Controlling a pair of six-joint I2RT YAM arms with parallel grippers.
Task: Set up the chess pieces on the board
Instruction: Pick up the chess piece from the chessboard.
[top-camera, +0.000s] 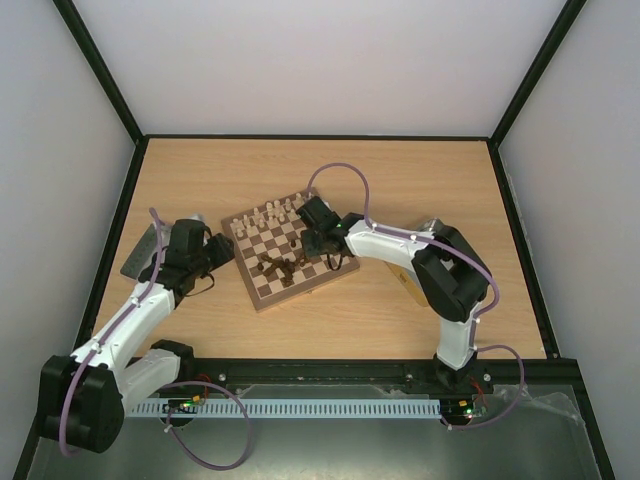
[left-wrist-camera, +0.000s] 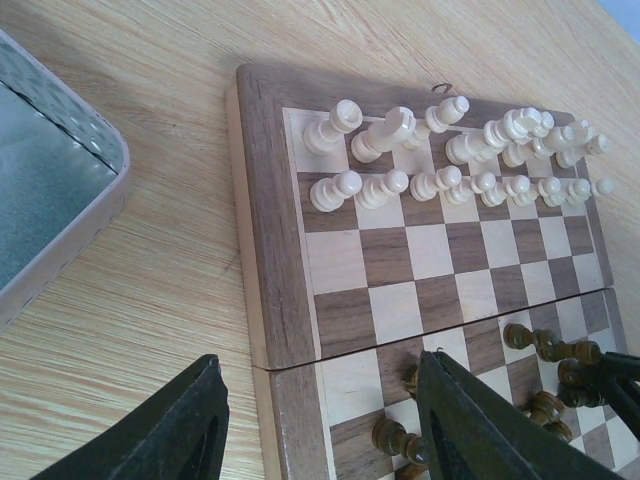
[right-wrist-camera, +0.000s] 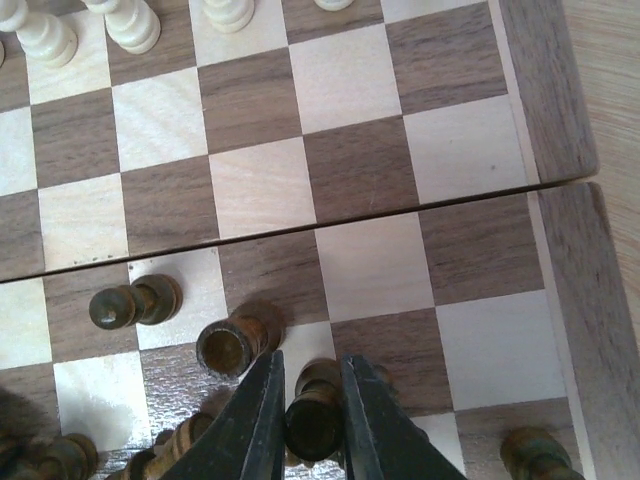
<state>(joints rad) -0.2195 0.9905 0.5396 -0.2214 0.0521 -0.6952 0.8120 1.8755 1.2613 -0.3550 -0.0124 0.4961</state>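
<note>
The board (top-camera: 250, 255) lies slightly turned at the middle of the table (top-camera: 420, 180), which is pale wood with a fine straight grain. The board is square, with tan and brown checks and a darker brown border. A thin seam crosses its middle, where two halves meet.

The cream pieces (left-wrist-camera: 440, 165) stand upright in two rows along the far edge. They are smooth, turned and round-headed, with taller ones behind and small pawns in front. The dark pieces (top-camera: 278, 268) sit in a loose cluster on the near half. Several lie on their sides, and their round bases show in the right wrist view.

The right hand (right-wrist-camera: 308, 375) is over that cluster, near the board's right border. Its two black, wedge-shaped fingers (right-wrist-camera: 255, 430) are drawn narrow and press on both sides of one dark piece (right-wrist-camera: 312, 425). That piece is seen from above as a brown rounded top.

The left hand (left-wrist-camera: 312, 390) hangs at the board's left edge, over its border and the nearest squares. Its matte black fingers (left-wrist-camera: 170, 435) stand moderately apart with nothing between them.

A tray (left-wrist-camera: 60, 230) lies on the table left of the board and apart from it. It is grey plastic with a rounded rim and a finely dimpled floor.
</note>
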